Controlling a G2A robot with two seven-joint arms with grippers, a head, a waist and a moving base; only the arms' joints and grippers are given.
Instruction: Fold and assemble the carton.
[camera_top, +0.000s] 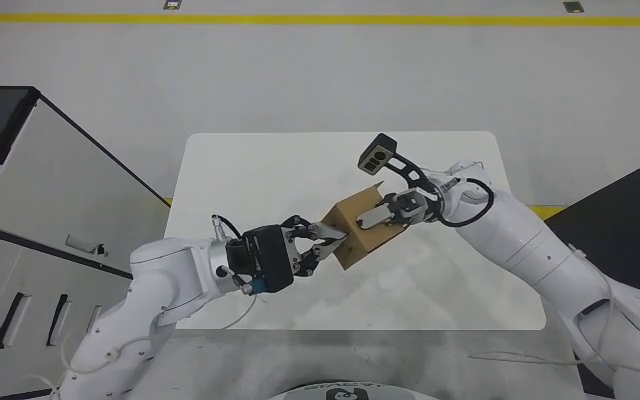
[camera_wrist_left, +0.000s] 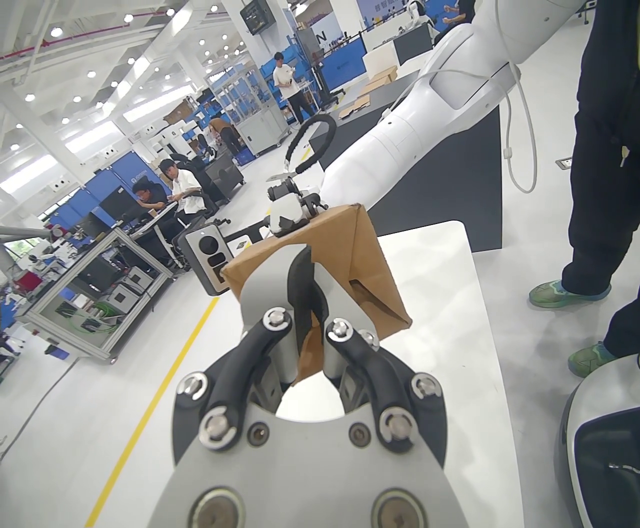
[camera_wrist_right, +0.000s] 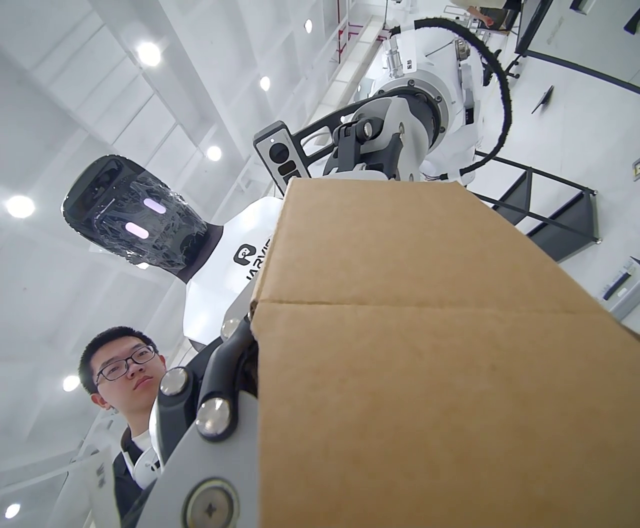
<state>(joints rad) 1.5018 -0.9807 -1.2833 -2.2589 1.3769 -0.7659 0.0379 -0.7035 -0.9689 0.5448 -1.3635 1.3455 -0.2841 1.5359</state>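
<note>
A brown carton (camera_top: 358, 232) is held above the middle of the white table (camera_top: 250, 170), between my two arms. My left gripper (camera_top: 322, 240) comes in from the near left and is shut on a flap at the carton's open end (camera_wrist_left: 345, 250); in the left wrist view the cardboard is pinched between the left gripper's (camera_wrist_left: 307, 272) two fingers. My right gripper (camera_top: 385, 212) holds the opposite, far-right side. In the right wrist view a carton wall (camera_wrist_right: 425, 350) runs into the right gripper (camera_wrist_right: 252, 330), and one finger (camera_wrist_right: 235, 350) shows beside it while the other is hidden.
The table's right edge (camera_wrist_left: 480, 310) lies well to the right of the carton. A dark cabinet (camera_top: 60, 190) stands off the table's left side and a black panel (camera_top: 600, 210) off its right. A yellow line (camera_top: 320, 19) crosses the floor behind.
</note>
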